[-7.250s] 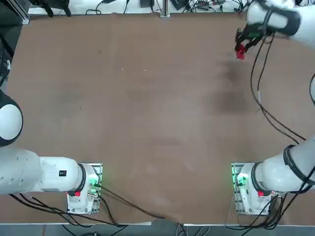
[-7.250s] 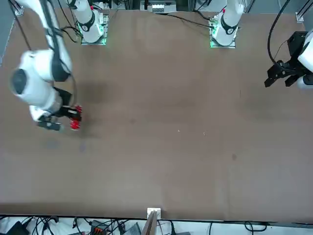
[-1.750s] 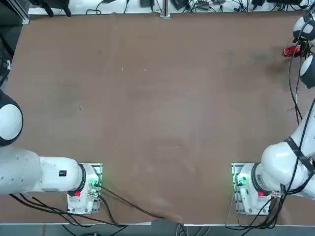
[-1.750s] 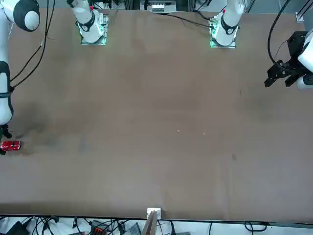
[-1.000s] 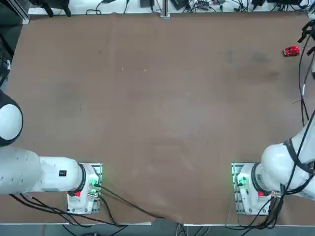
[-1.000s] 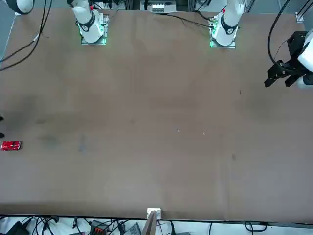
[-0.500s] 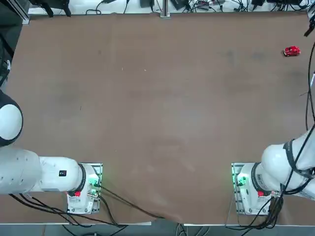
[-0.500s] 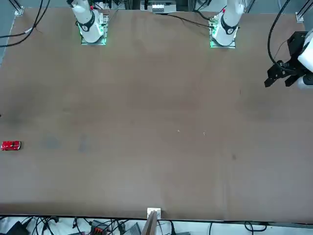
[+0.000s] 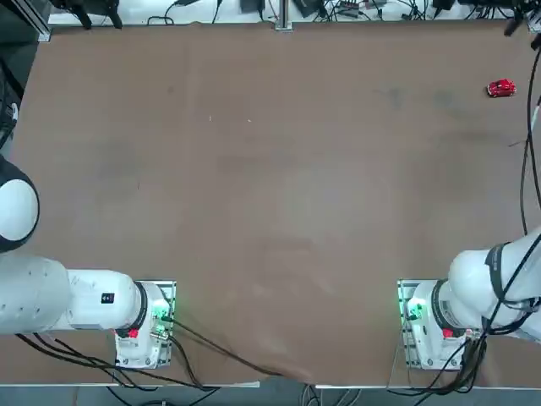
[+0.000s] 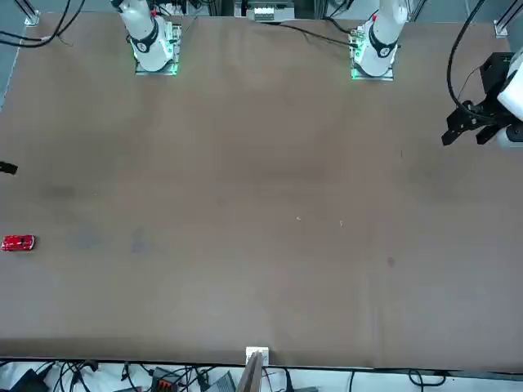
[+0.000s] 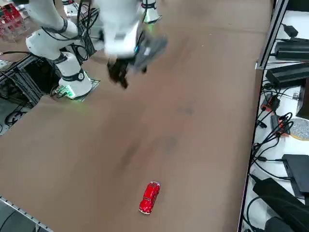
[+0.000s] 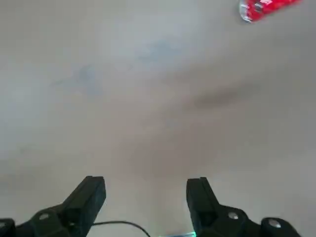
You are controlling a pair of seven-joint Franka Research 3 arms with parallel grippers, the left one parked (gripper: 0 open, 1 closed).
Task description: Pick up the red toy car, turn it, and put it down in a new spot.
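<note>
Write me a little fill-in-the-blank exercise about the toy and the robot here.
The toy car is coloured ____.
It rests on the ____.
The right gripper stands ____, its two fingers wide apart.
Seen from overhead, the car lies in the picture's upper ____ corner.

Missing words: red; table; open; right

The broad brown tabletop [image 9: 270, 203], smooth and marked by a few faint smudges and pale specks, carries a red toy car [image 9: 501, 88] at about two o'clock in the top view, near the table's edge. The car rests upright on its wheels. Two white robot bases [image 9: 144, 326] [image 9: 435, 326] stand at seven and five o'clock; a black cable [image 9: 221, 349] lies near the seven o'clock base.
</note>
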